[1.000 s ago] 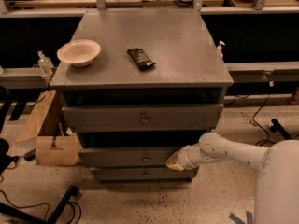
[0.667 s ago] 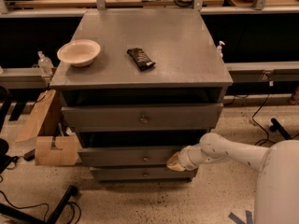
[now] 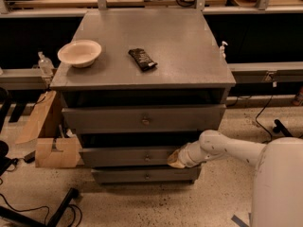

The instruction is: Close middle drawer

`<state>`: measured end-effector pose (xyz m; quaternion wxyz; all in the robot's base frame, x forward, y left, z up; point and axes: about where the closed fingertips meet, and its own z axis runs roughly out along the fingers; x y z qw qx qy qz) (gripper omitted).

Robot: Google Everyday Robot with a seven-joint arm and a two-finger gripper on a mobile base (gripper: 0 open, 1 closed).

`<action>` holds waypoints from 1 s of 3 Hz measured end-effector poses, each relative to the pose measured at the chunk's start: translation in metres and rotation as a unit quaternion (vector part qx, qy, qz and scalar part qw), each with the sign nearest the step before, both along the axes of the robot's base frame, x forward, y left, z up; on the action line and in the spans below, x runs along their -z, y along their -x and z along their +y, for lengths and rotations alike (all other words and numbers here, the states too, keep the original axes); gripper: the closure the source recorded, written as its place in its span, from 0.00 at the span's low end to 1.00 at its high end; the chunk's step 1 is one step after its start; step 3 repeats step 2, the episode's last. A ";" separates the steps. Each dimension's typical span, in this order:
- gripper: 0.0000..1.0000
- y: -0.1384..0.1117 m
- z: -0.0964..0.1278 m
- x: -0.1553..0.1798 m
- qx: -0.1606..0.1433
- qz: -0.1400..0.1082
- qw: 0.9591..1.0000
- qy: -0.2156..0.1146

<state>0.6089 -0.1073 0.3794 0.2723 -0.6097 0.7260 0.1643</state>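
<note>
The middle drawer is a low grey front panel with a tiny round knob, under the taller top drawer and above the bottom drawer. It stands out a little from the cabinet, with a dark gap above it. My gripper is at the right end of the middle drawer's front, its tan tip against the panel. My white arm reaches in from the right.
A white bowl and a dark snack bar lie on the cabinet top. A cardboard box stands on the floor at the left. Cables and a black stand leg lie at the lower left.
</note>
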 end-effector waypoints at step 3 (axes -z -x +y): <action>1.00 -0.016 0.005 0.003 0.006 -0.002 1.000 0.007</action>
